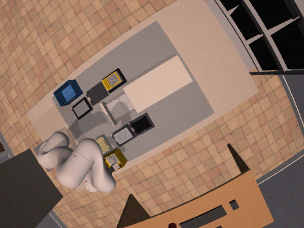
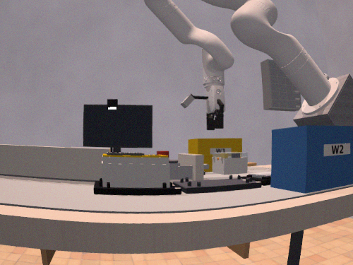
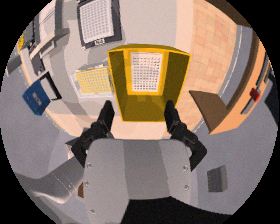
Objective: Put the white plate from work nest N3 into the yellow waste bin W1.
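Observation:
The yellow waste bin W1 stands upright on the bench, right below my gripper point(image 3: 139, 112). The white plate point(image 3: 145, 72) lies flat inside W1, on its floor. My gripper is open and empty, with its fingers spread above the bin's near rim. In the side view the gripper point(image 2: 214, 121) hangs well above W1 point(image 2: 214, 152), clear of its rim. From overhead, W1 point(image 1: 117, 157) with the white plate point(image 1: 112, 158) sits near the bench's front edge, partly under my arm.
The blue bin W2 point(image 2: 310, 159) point(image 1: 68, 92) stands at the bench's other side. Another white plate point(image 1: 122, 135) sits in a nest beside an empty black nest point(image 1: 141, 124). A pale yellow plate point(image 3: 94, 81) lies left of W1. A yellow-topped tip box point(image 1: 113, 79) is farther back.

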{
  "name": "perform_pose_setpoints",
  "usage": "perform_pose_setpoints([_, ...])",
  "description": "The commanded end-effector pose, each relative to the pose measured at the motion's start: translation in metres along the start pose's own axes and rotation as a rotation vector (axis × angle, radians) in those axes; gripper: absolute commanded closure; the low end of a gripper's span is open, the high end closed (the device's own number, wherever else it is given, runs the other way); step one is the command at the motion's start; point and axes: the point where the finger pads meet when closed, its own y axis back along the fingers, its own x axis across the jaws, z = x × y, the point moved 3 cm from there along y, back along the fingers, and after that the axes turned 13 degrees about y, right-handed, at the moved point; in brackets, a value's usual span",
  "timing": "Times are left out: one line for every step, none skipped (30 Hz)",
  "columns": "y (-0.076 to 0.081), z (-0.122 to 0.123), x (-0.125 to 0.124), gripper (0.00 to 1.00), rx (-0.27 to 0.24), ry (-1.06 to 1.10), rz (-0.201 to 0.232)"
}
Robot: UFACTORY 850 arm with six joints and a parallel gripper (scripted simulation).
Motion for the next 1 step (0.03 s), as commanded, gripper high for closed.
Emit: perform_pose_setpoints([0.0064, -0.0122, -0.0163, 0.0, -0.001, 0.0, 0.001])
